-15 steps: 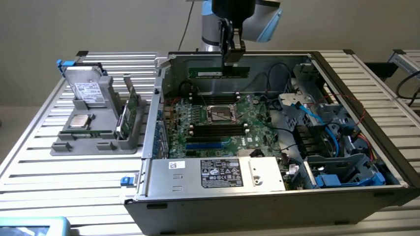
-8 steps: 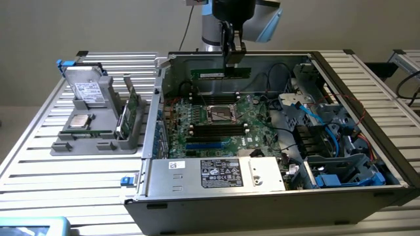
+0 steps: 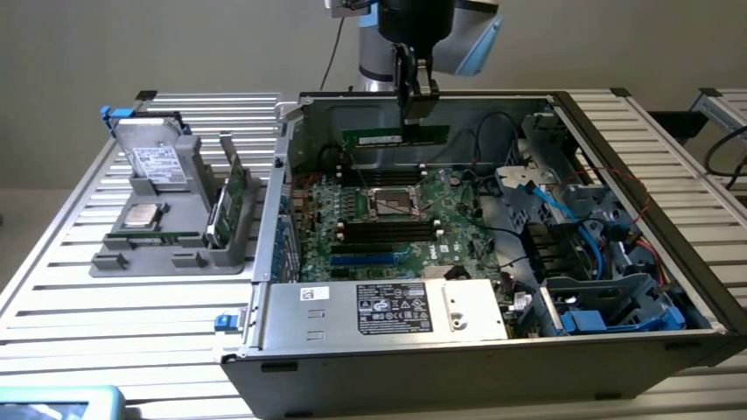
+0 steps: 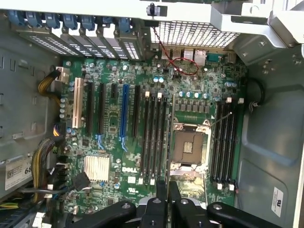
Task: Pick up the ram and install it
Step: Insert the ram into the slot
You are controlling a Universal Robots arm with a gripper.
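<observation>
Where the exterior view showed the open grey computer case [image 3: 653, 262], the dark end effector [image 3: 415, 121] was pinching the slim green ram stick [image 3: 394, 136], held level above the large green motherboard [image 3: 386, 236]. In the wrist view, the ram [image 4: 169, 142] ran edge-on straight out from the end effector [image 4: 168, 194]. Its long axis was parallel to the black memory slots [image 4: 154, 137] just beside it.

Slatted table [image 3: 117, 315]: computer case [image 3: 467, 372], grey rack [image 3: 175, 259].

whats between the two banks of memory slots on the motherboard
The CPU socket lies between the two banks of memory slots, plainest in the wrist view, also seen in the exterior view. The gripper holds the ram over the motherboard.
</observation>
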